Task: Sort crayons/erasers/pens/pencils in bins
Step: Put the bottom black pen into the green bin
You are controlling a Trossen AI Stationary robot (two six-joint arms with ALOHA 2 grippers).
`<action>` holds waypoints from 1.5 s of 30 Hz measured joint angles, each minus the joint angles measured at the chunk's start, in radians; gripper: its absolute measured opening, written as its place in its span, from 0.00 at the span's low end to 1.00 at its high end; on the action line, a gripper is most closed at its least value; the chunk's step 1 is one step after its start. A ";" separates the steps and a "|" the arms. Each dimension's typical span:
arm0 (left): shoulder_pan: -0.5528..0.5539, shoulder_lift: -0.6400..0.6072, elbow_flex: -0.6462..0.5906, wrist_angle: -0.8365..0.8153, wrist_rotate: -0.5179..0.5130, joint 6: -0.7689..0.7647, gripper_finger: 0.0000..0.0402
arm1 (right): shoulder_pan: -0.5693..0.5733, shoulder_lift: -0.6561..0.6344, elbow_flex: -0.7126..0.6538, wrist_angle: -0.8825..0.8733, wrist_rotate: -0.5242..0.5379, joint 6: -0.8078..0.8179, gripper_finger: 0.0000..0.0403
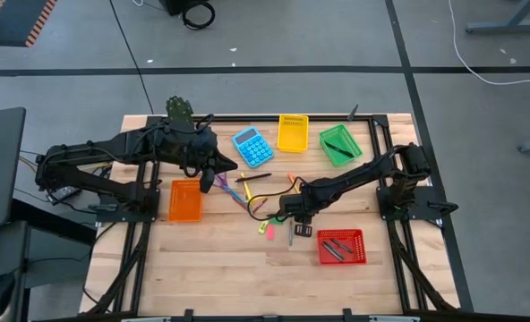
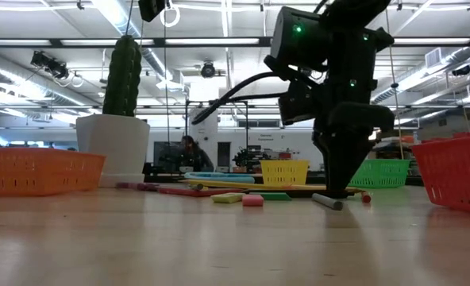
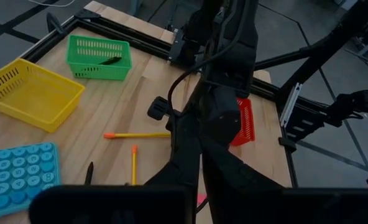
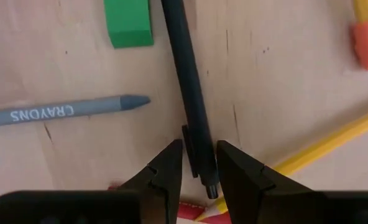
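Observation:
My right gripper (image 1: 294, 217) is down at the table, in the pile of sticks at the table's middle, part open around a dark pen (image 4: 187, 81) that lies flat on the wood. A grey crayon (image 4: 66, 112), a green eraser (image 4: 129, 23) and a yellow pencil (image 4: 333, 140) lie beside it. The orange bin (image 1: 185, 200), yellow bin (image 1: 293, 133), green bin (image 1: 339, 145) and red bin (image 1: 341, 246) stand around the pile. My left gripper (image 1: 222, 168) hovers between the orange bin and the blue calculator (image 1: 252, 147). My right gripper straddles the pen at its clip end (image 4: 196, 152) with its two fingers. The fingers come from above, pointing down, one on each side, lying across the pen. The pen lies flat on the table.
A dark pen lies in the green bin (image 3: 109, 60), and dark sticks lie in the red bin (image 1: 335, 246). Pink and green erasers (image 2: 252, 200) and orange-tipped pencils (image 3: 137, 135) lie loose. A white pot with a cactus (image 2: 113, 143) stands at the far left; purple-handled scissors (image 1: 208, 182) lie under my left arm.

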 joint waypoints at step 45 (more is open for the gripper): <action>0.000 0.000 0.000 0.000 0.000 0.008 0.04 | -0.001 0.001 0.061 -0.001 -0.015 0.013 0.26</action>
